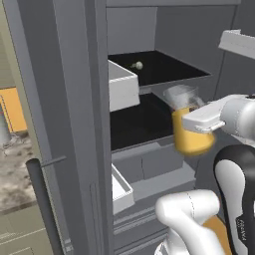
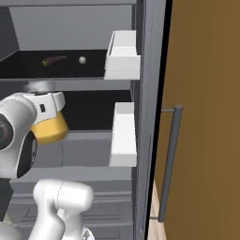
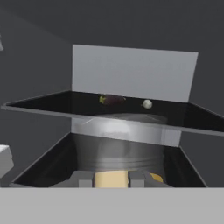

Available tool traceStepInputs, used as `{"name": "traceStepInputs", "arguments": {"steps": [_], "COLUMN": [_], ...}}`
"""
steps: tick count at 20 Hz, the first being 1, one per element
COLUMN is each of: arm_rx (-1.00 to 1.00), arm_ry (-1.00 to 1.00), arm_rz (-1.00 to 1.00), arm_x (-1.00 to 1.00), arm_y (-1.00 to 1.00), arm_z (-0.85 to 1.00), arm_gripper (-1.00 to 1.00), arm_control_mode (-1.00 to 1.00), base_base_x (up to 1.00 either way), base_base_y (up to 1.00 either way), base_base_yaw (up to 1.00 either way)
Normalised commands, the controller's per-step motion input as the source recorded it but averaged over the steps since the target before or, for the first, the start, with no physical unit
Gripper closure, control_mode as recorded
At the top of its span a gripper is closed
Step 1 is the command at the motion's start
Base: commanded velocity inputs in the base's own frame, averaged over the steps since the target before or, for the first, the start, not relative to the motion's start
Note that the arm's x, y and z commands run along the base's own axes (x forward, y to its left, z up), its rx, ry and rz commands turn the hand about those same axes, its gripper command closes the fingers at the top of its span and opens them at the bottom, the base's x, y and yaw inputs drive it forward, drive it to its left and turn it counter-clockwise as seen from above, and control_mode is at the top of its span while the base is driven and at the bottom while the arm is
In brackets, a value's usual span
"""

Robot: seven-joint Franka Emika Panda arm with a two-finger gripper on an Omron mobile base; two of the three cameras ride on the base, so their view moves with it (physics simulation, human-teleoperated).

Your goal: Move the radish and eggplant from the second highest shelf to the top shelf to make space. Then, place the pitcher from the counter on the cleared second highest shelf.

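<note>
A rendered home kitchen: an open grey refrigerator with black shelves (image 1: 164, 69), white door bins (image 2: 123, 56) and grey drawer fronts (image 1: 149, 162) stands beside a speckled stone bench (image 1: 12, 174) over beige-green cabinets. A tall wooden panel (image 2: 206, 117) flanks the opposite side.

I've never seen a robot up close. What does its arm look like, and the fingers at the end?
The arm is made of smooth, rounded glossy white segments, joined by dark, nearly black bands at the joints. One dark band bears small pale lettering, too small to read. No loose cables show. The gripper ends in two small, blocky grey fingers, side by side.
</note>
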Motion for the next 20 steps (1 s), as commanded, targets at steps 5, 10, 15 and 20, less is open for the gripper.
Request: {"name": "traceStepInputs", "arguments": {"steps": [5,10,15,20], "arm_rx": [0.0,0.0,-0.1,0.0], "arm_ry": [0.0,0.0,0.0,0.0], "arm_rz": [0.0,0.0,0.08,0.0], "arm_x": [0.0,0.0,0.0,0.01], "arm_y": [0.0,0.0,0.42,-0.13], "arm_z": [0.0,0.0,-0.59,-0.21], "arm_gripper": [1.0,1.0,1.0,1.0], "arm_control_mode": [1.0,1.0,-1.0,-1.0], "base_base_x": [0.02,0.0,0.0,0.0], "base_base_y": [0.3,0.45,0.0,0.0], "base_base_yaw": [0.16,0.1,0.0,0.0]}}
